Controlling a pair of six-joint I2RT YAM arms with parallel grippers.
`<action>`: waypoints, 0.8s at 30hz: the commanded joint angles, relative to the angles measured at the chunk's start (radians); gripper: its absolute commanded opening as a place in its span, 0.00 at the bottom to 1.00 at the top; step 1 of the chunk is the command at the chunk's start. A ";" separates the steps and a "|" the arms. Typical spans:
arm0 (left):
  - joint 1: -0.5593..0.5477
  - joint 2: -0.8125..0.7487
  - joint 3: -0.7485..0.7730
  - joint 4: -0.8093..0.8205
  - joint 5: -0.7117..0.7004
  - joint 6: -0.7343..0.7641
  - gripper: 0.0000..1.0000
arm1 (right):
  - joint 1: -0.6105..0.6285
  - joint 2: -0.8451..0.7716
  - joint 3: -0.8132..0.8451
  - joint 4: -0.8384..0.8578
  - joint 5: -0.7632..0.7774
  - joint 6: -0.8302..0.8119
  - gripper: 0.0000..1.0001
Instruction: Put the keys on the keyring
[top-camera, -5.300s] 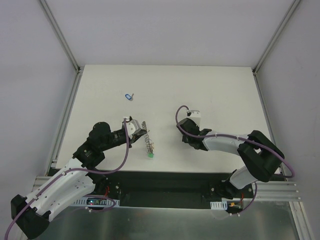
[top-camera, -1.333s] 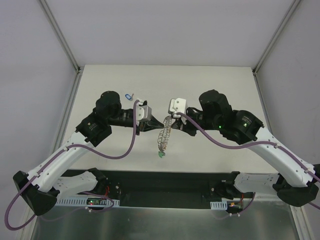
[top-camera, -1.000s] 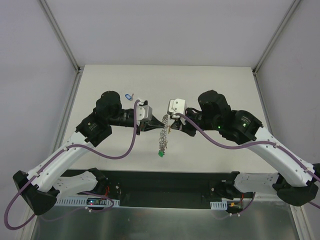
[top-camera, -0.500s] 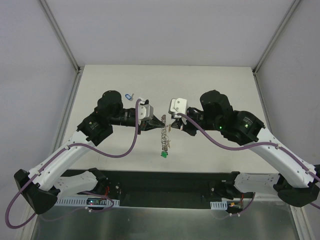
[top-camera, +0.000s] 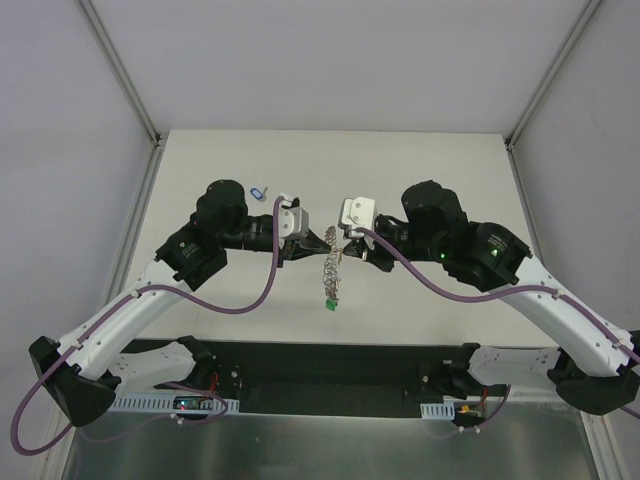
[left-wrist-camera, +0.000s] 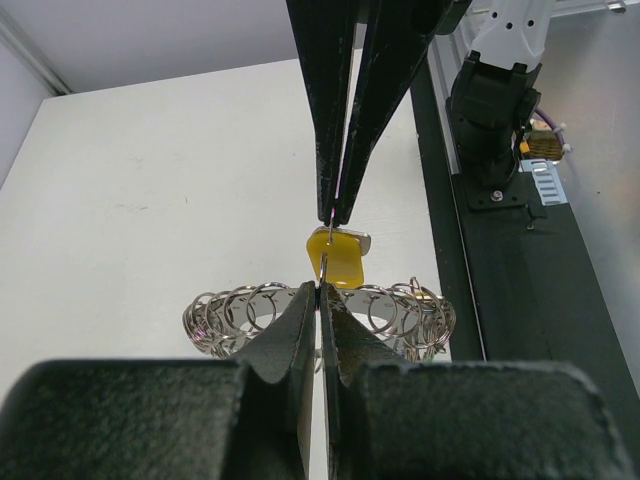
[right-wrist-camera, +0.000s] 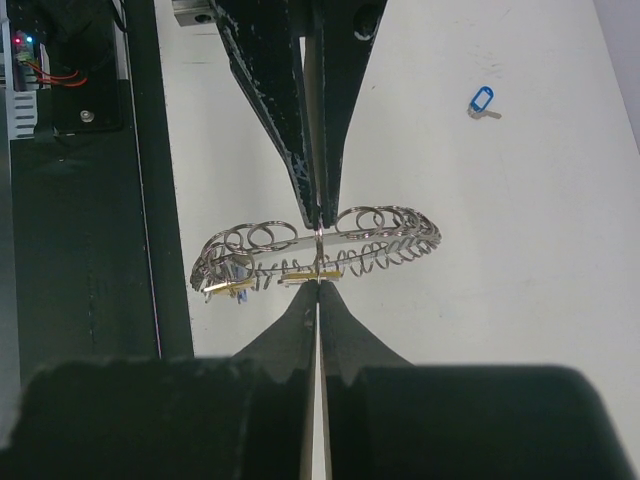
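The keyring, a grey disc edged with wire loops, hangs in the air between my two grippers, above the table. My left gripper is shut on the ring's edge; in the left wrist view its tips pinch a wire loop of the keyring. My right gripper faces it, shut on a yellow-tagged key at the ring's rim. In the right wrist view the right gripper meets the left gripper across the keyring. A green-tagged key dangles below. A blue-tagged key lies loose on the table, also in the right wrist view.
The white table has grey walls at the back and sides. A black rail runs along the near edge, with the arm bases and cables there.
Five seconds ago the ring hung above the table from the left gripper and the right arm was low. Now both grippers hold it aloft; in the last second it shifted slightly right.
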 joint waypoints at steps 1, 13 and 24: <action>-0.012 -0.002 0.055 0.053 0.002 0.001 0.00 | 0.005 -0.010 -0.001 0.014 0.012 -0.015 0.01; -0.013 0.002 0.058 0.053 0.011 -0.006 0.00 | 0.007 -0.007 -0.011 0.012 0.032 -0.022 0.01; -0.013 0.005 0.056 0.053 0.016 -0.010 0.00 | 0.007 -0.033 -0.027 0.009 0.033 -0.029 0.01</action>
